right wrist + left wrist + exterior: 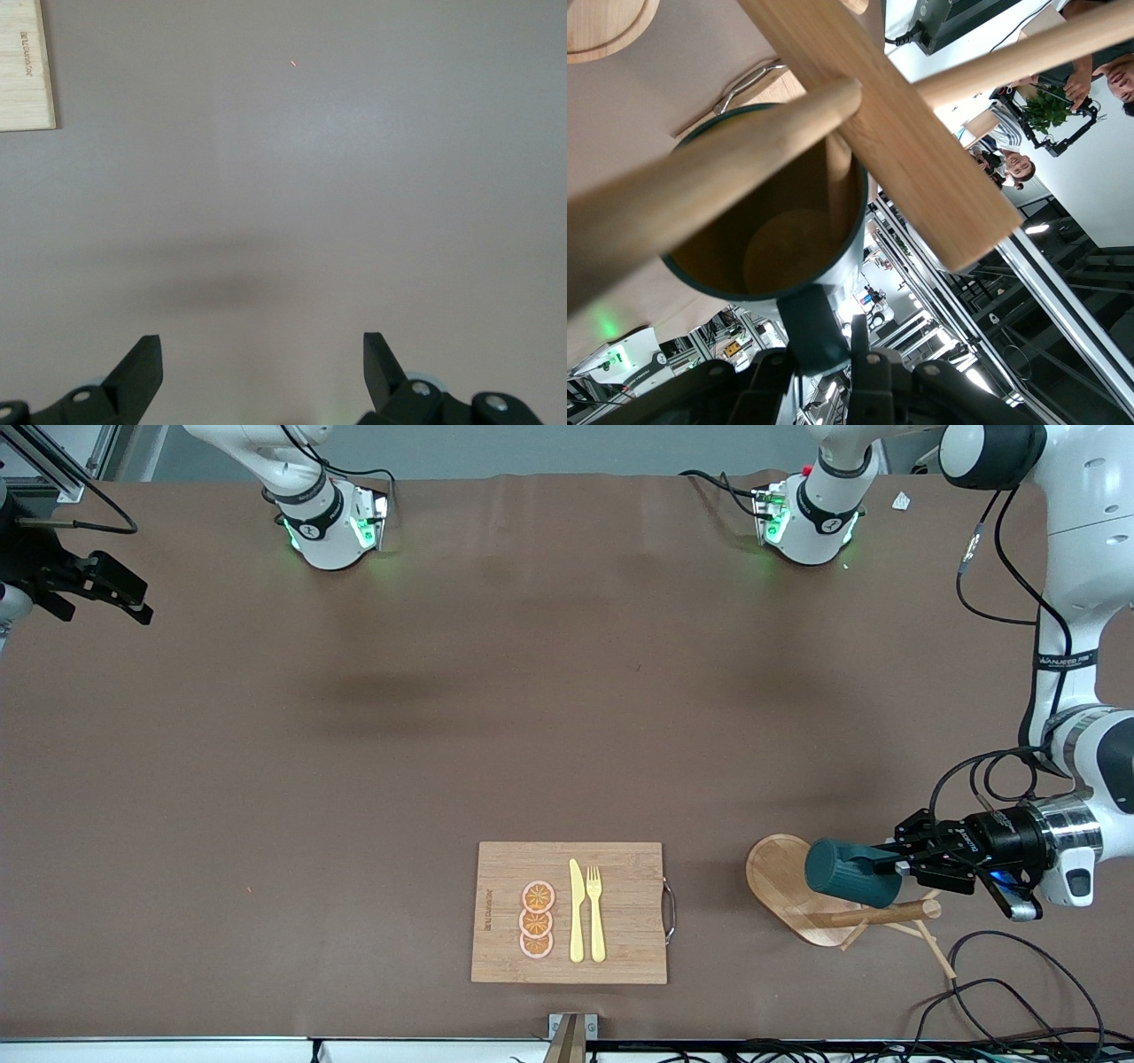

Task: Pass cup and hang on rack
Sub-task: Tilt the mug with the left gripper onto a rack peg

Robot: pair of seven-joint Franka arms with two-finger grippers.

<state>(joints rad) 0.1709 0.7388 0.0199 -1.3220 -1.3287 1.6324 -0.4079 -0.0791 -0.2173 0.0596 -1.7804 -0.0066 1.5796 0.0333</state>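
1. Front view: the small dark teal cup (840, 870) is held by its handle in the left gripper (897, 863), lying on its side over the oval base of the light wooden rack (780, 868), close to the table edge at the left arm's end.
2. In the left wrist view, one slanted peg (700, 186) is seen reaching into the cup's mouth (771, 248), with the rack's round pole (904, 142) crossing just beside the rim.
3. A rectangular bamboo cutting board (620, 948) with orange slices (537, 919), a yellow knife (576, 911) and fork (595, 912) lies toward the right arm's end from the rack, well apart.
4. Black cables (1019, 992) are coiled near the rack.
5. The right gripper (262, 372) waits, spread wide, over the bare brown table (354, 762).
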